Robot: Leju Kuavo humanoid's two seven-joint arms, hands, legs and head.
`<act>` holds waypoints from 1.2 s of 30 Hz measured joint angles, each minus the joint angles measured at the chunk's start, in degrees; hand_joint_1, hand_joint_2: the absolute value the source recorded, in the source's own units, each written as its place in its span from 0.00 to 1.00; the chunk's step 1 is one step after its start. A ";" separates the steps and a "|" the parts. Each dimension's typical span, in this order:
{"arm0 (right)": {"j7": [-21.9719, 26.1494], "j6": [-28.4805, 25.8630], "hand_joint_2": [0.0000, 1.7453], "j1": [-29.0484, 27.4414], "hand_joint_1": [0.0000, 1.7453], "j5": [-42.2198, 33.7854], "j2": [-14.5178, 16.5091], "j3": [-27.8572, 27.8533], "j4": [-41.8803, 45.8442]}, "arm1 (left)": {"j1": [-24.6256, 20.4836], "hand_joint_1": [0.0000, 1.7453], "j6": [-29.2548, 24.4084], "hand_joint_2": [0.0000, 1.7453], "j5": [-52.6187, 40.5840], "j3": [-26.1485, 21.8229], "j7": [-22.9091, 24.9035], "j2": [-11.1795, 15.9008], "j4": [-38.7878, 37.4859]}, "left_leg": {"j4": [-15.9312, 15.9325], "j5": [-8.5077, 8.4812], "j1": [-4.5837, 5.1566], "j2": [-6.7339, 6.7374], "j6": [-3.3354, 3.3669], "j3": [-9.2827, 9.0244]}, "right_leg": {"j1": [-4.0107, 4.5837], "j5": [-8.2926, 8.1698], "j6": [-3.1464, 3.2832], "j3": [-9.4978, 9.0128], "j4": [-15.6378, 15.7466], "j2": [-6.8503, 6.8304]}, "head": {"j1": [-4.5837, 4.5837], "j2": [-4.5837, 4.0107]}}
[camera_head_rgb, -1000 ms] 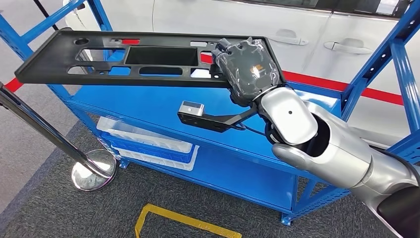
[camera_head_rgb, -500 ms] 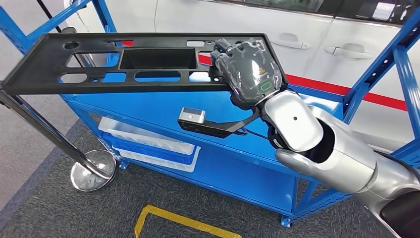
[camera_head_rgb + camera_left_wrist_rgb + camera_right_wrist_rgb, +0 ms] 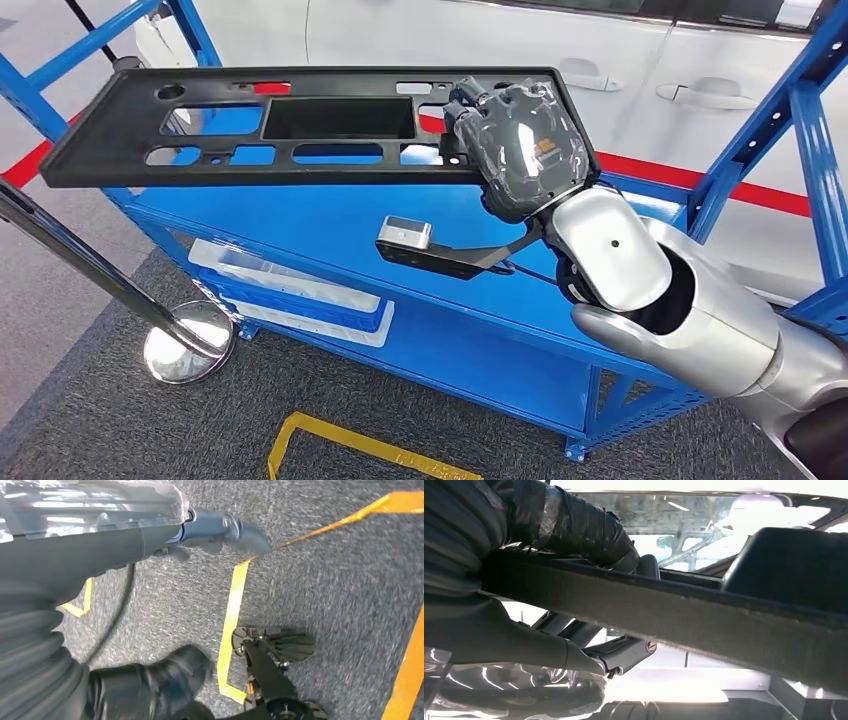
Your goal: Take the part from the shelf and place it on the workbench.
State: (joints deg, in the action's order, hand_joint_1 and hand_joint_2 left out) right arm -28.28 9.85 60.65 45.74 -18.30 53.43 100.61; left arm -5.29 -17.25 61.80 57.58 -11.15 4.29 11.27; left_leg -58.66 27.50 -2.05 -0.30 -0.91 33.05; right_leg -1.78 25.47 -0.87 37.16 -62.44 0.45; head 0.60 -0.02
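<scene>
Since the earlier frame the right hand has shifted slightly right, still gripping the right end of the long black part [image 3: 300,125], held level above the blue shelf [image 3: 330,225]. The silver arm reaches in from the near right. The left hand [image 3: 220,530] hangs over grey carpet [image 3: 325,580]; it holds nothing.

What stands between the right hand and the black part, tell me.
Nothing stands between them: the right hand already grips the long black part at one end, holding it in the air over the blue shelf. The workbench is not visible, so the way there cannot be judged.
</scene>
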 joint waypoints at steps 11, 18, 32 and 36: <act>-0.09 0.02 1.00 -0.10 1.00 0.09 -0.26 -0.46 0.80 | -0.22 0.00 -0.08 1.00 -0.01 0.40 0.11 0.20 -0.09 | -1.18 -2.03 2.32 0.11 2.95 2.39 | 2.25 0.73 2.55 -2.25 2.11 0.35 | -0.18 0.00; -0.15 0.04 1.00 -0.07 1.00 0.41 -0.46 -0.80 1.08 | -0.24 0.00 -0.18 1.00 -0.07 0.61 0.41 0.13 -0.10 | 2.73 -3.15 1.75 0.53 3.01 0.33 | 1.89 5.30 0.68 1.53 -5.79 0.14 | -0.34 0.00; -0.43 0.15 1.00 -0.93 1.00 2.47 -0.61 -0.84 1.32 | -0.38 0.00 -0.37 1.00 -0.14 0.89 1.04 -0.01 -0.10 | -4.94 1.50 0.90 0.11 -0.45 4.58 | 0.56 -0.97 2.35 0.14 1.51 -0.08 | -0.15 0.00; -0.46 0.45 1.00 -1.46 1.00 2.61 -0.61 -0.85 1.45 | -0.45 0.00 -0.48 1.00 -0.17 0.93 1.29 -0.02 -0.10 | -15.95 8.12 0.98 0.13 -0.50 7.28 | 0.98 -2.47 2.71 2.05 1.51 -0.06 | -0.02 0.00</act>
State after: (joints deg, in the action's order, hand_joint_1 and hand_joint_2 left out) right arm -28.74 10.30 59.18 48.35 -18.91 52.59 102.06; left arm -5.73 -17.73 61.63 58.51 -9.86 4.27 11.17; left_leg -74.61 35.62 -1.07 -0.17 -1.41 40.33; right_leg -0.80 23.00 1.83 39.21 -60.93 0.38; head 0.58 -0.02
